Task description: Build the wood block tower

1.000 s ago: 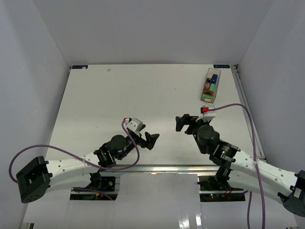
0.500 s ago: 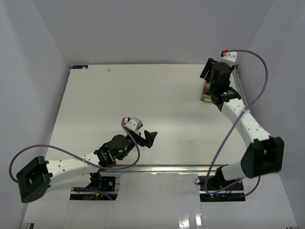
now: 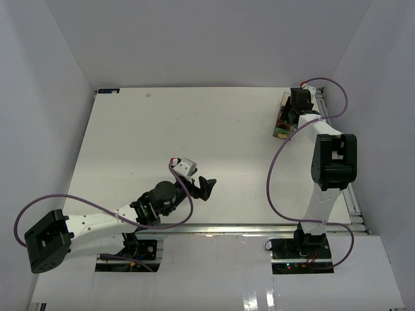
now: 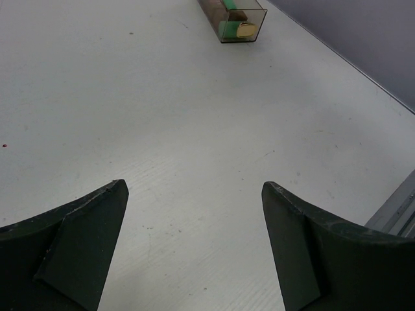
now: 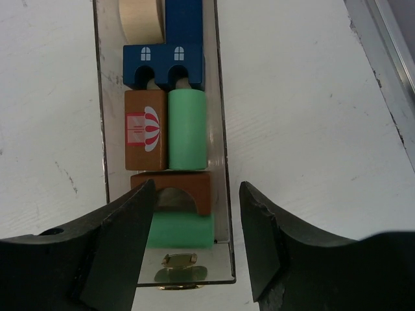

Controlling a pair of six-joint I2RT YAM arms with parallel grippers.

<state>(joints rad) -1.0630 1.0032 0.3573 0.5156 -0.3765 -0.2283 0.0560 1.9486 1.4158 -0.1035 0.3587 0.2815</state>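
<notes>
1. The right gripper [image 5: 194,217] has swung from mid-table out to the far right corner; the left gripper [image 4: 194,194] has barely stirred over the table [image 3: 162,129], jaws wide and empty
2. The right gripper's jaws stand partly apart above the near end of the clear box [image 5: 98,129], pinching nothing
3. Every block lies packed inside it: tan piece [image 5: 139,19], blue piece [image 5: 165,65], brown brick [image 5: 146,129], green cylinder [image 5: 187,129], brown arch [image 5: 194,188], second green cylinder [image 5: 188,230]
4. I'd judge them light, stiff and smooth; cylinders may roll, so pinch across the flanks
5. The first cylinder lies along the box's length, running away from the arms; the second lies crosswise
</notes>
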